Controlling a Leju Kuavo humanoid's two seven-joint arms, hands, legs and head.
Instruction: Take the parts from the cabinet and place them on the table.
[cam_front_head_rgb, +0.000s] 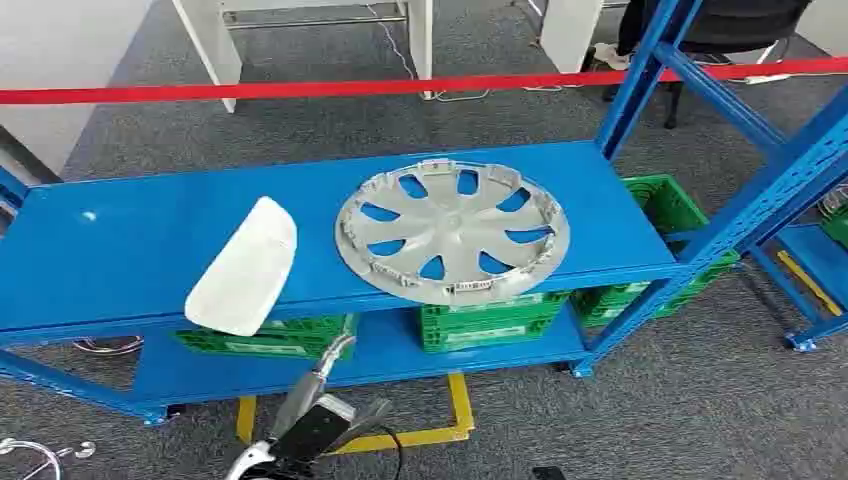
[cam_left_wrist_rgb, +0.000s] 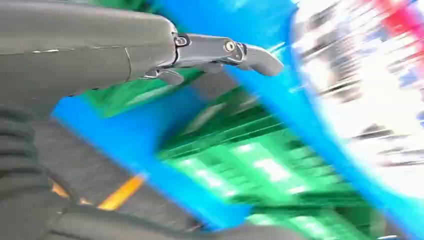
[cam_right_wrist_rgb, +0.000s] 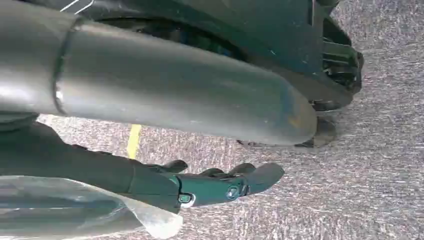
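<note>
My left hand (cam_front_head_rgb: 318, 400) sits low in front of the blue shelf (cam_front_head_rgb: 130, 250), fingers (cam_left_wrist_rgb: 227, 52) stretched out straight and apart, nothing in them. My right hand (cam_right_wrist_rgb: 210, 187) hangs over grey carpet (cam_right_wrist_rgb: 370, 150), fingers extended and loosely spread, holding nothing; a clear plastic bit (cam_right_wrist_rgb: 75, 210) blurs past beside the wrist. Yellow floor tape (cam_front_head_rgb: 458, 405) runs under the shelf front. On the lower level I see green crates (cam_front_head_rgb: 490, 320) in a row; contents I can't tell. On the top level, a white curved part (cam_front_head_rgb: 243, 268) lies near the front edge, and just beside it a silver wheel cover (cam_front_head_rgb: 452, 230), flat, both untouched. Another green crate (cam_front_head_rgb: 665, 205) stands behind. Red barrier tape (cam_front_head_rgb: 300, 90) crosses at the far end.
</note>
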